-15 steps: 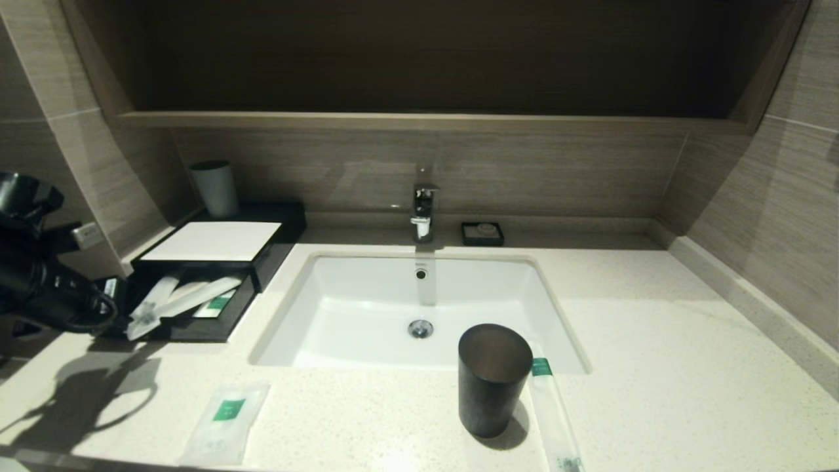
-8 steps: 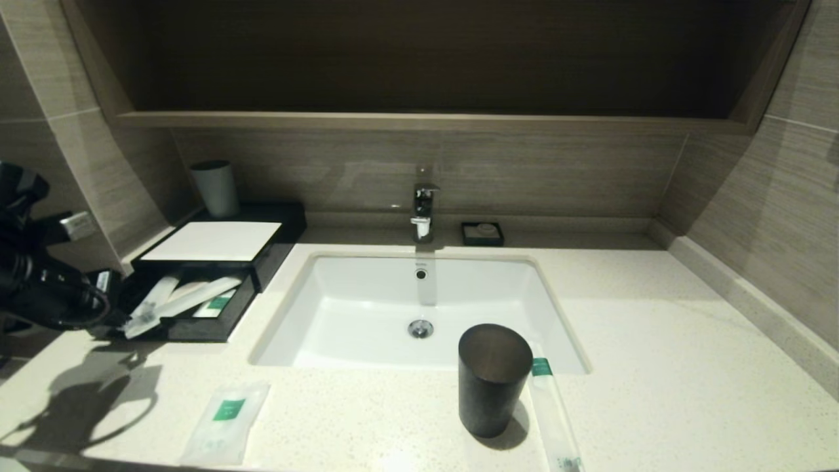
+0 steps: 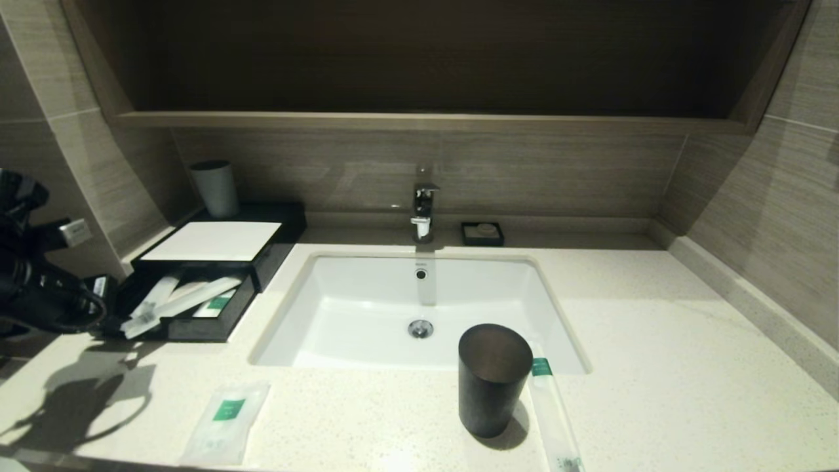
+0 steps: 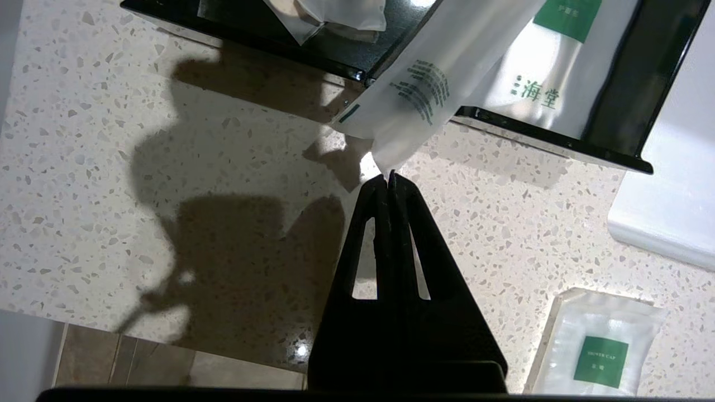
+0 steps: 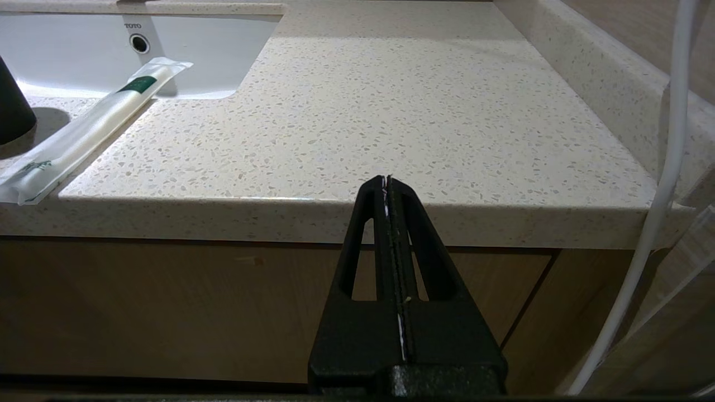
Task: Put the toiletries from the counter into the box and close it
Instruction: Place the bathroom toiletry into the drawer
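Left gripper (image 4: 389, 176), jaws clenched on the tip of the overhanging long sachet (image 4: 416, 92), needed a gentle nudge into the drawer (image 3: 196, 324); right gripper (image 5: 389, 180) parked, clenched.

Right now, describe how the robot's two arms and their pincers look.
Both pincers, left pincer and right pincer, are matte black: two flat tapering fingers, each with a long triangular cut-out. The left arm is glossy black, with looped black cable and small white labels. A white cable hangs beside the right.
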